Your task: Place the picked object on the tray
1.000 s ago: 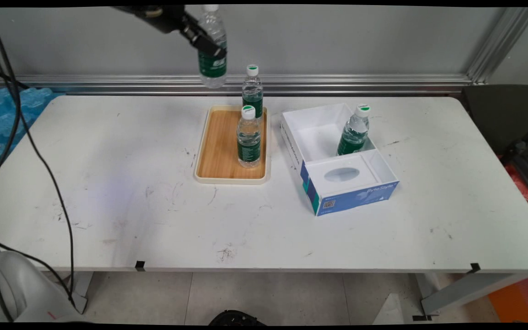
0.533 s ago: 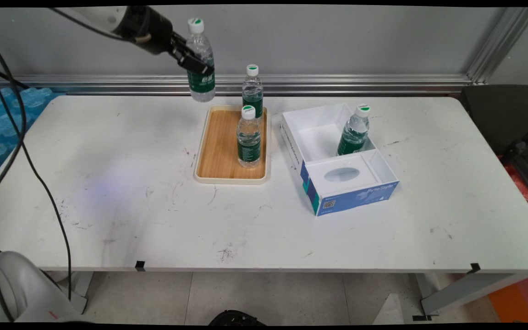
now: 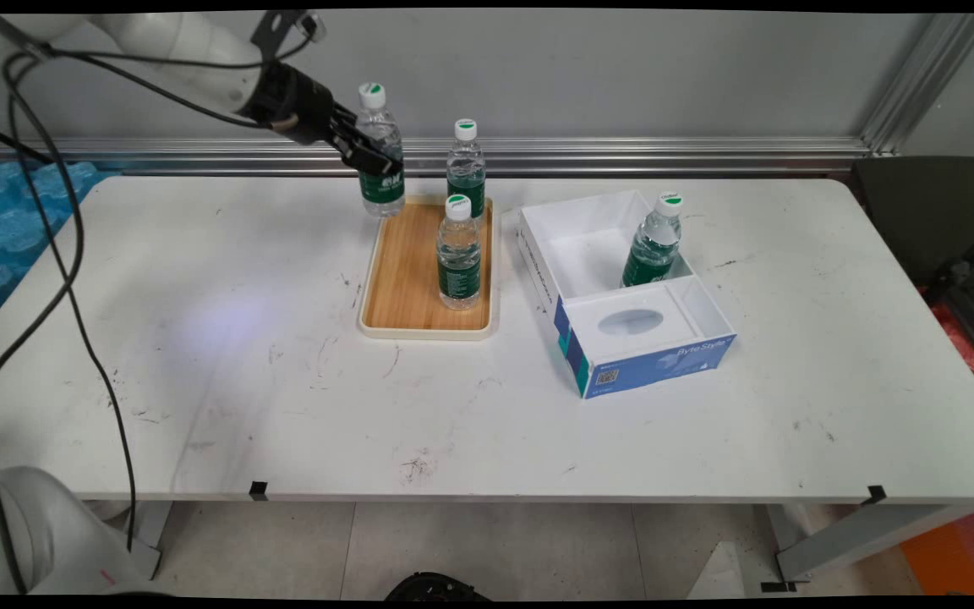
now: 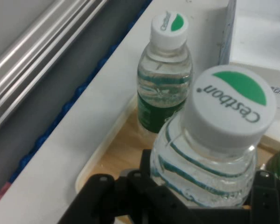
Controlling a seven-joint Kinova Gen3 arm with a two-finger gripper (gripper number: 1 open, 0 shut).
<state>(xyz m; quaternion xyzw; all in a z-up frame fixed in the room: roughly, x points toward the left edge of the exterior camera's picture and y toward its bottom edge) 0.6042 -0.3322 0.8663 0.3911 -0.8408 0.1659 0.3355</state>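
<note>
My black gripper (image 3: 373, 161) is shut on a clear water bottle (image 3: 380, 152) with a green label and white cap, held upright at the far left corner of the wooden tray (image 3: 402, 279). In the hand view the held bottle (image 4: 214, 144) fills the foreground between the jaws, and the gripper (image 4: 200, 200) clamps its body. Two more bottles stand on the tray: one at the far end (image 3: 465, 167), seen also just beyond the held one (image 4: 164, 79), and one near the middle (image 3: 458, 253). Whether the held bottle touches the tray I cannot tell.
An open white and blue box (image 3: 622, 296) stands right of the tray with a fourth bottle (image 3: 653, 242) leaning in its far compartment. Black cables (image 3: 73, 279) hang at the left. An aluminium rail (image 3: 622, 155) runs along the table's back edge.
The gripper has carried the bottle downward from high above the table to the tray's far left corner. The other bottles, tray and box have not moved.
</note>
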